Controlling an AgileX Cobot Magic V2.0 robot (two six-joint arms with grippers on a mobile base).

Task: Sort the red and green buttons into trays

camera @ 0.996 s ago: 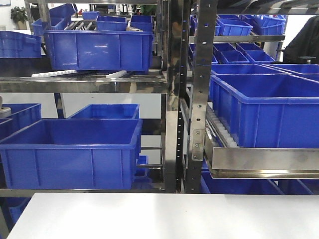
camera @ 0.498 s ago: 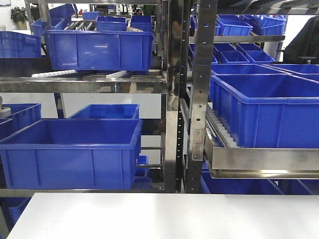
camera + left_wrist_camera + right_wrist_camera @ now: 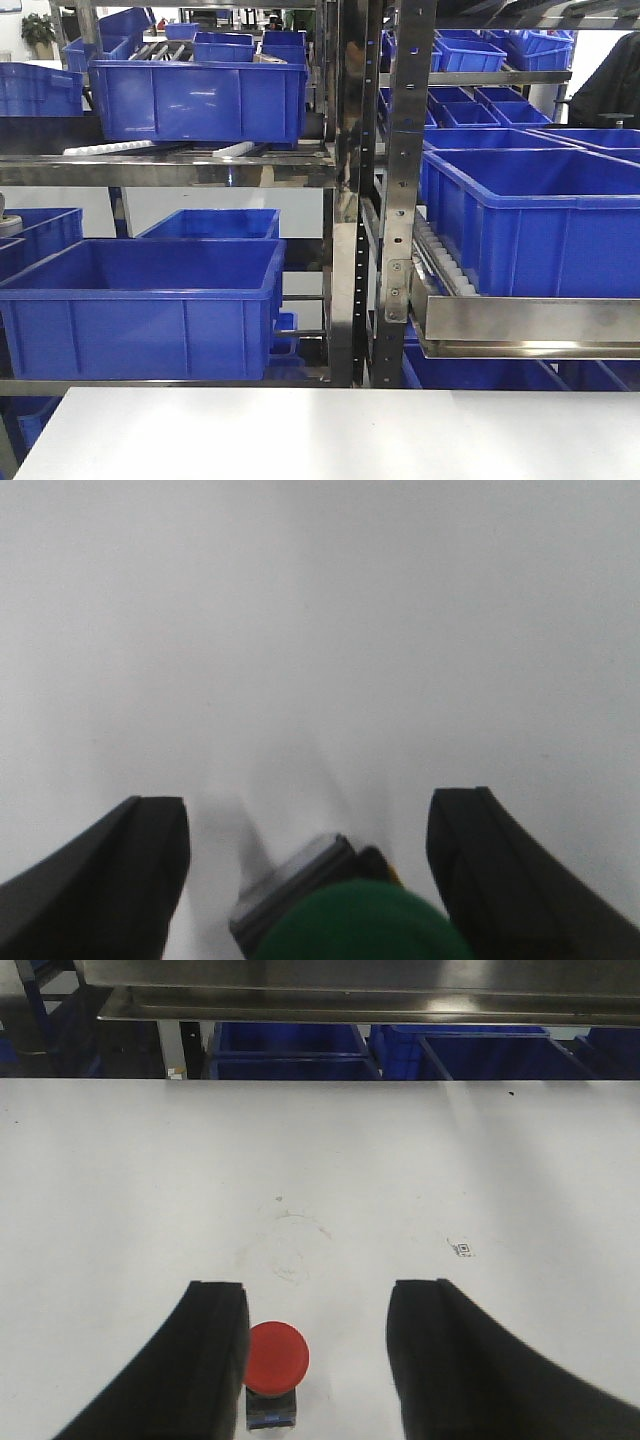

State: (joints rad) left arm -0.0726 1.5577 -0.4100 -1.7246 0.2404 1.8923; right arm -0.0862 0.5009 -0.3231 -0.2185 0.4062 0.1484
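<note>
The left hand (image 3: 305,810) is spread wide and holds nothing. The green button (image 3: 360,925) lies on the table (image 3: 320,630) at the bottom centre of its view, between the fingers, cap toward the camera and body pointing away to the upper left. The right hand (image 3: 320,1295) is less open and also empty. The red button (image 3: 276,1356) stands off-centre in its gap, just beside the frame-left finger (image 3: 205,1360). Each hand looks nearest its own button. The trays are out of view.

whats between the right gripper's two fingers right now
The red button stands there on the white table, close beside the finger on the picture's left, with bare table toward the other finger. The right wrist view shows it.
</note>
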